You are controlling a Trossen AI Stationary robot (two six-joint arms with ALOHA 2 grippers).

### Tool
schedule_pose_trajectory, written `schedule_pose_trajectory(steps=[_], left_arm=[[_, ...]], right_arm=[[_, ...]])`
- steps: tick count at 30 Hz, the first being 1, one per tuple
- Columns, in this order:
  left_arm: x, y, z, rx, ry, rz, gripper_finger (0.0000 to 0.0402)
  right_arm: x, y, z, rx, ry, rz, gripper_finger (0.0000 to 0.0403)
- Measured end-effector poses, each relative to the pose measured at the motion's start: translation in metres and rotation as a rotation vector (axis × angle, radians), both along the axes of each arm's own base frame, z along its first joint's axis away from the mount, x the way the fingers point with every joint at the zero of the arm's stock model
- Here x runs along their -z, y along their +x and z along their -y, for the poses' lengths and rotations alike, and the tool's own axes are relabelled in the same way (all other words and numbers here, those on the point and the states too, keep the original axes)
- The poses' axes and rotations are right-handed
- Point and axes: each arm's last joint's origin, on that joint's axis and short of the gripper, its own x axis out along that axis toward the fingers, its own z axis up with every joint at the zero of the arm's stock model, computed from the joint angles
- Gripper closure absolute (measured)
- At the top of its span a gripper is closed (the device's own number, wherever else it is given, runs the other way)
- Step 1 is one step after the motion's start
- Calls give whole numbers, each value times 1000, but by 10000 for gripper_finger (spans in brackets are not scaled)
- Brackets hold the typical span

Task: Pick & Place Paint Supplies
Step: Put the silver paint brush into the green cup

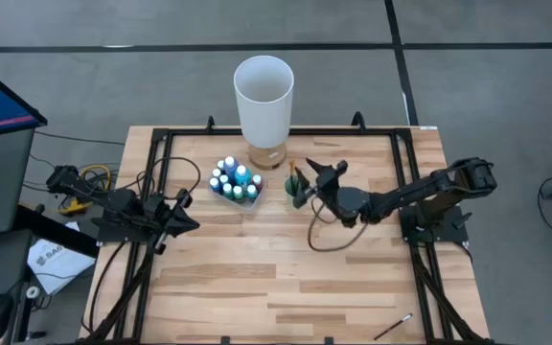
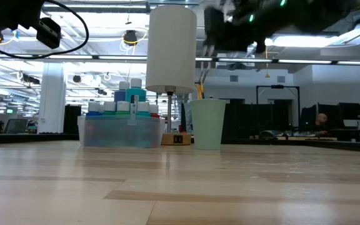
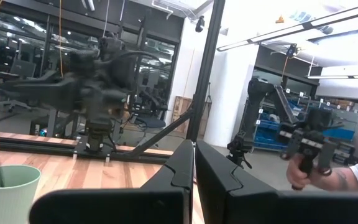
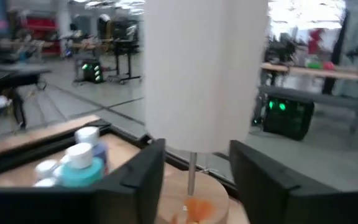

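We see the right tool (image 1: 316, 173) spread and empty just beside the green cup (image 1: 298, 189), likely having let a brush drop in; the paint bottles (image 1: 235, 180) sit clustered on the cup's far side, one brush (image 1: 392, 327) well apart on the desk (image 1: 276, 278). The left tool (image 1: 188, 213), pressed together, waits beyond the bottles. The left wrist view shows handles inside the cup, and only the high view shows the stray brush.

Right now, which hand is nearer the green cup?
Right. The right hand hovers open right beside the green cup, slightly above it. The left hand waits shut well across the table, beyond the paint bottles.
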Motion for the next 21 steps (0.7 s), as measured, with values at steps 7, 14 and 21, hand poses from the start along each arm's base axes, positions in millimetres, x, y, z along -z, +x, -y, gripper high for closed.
schedule_pose_trajectory(steps=[7, 14, 21], left_arm=[[0, 0, 0, 0, 0, 0, 400], [0, 0, 0, -1, 0, -1, 400], [0, 0, 0, 0, -2, 5, 400]], right_arm=[[-57, -19, -52, 48, 7, -96, 163], [-108, -65, -81, -174, 444, -68, 177], [-69, -83, -107, -133, 1124, -426, 192]])
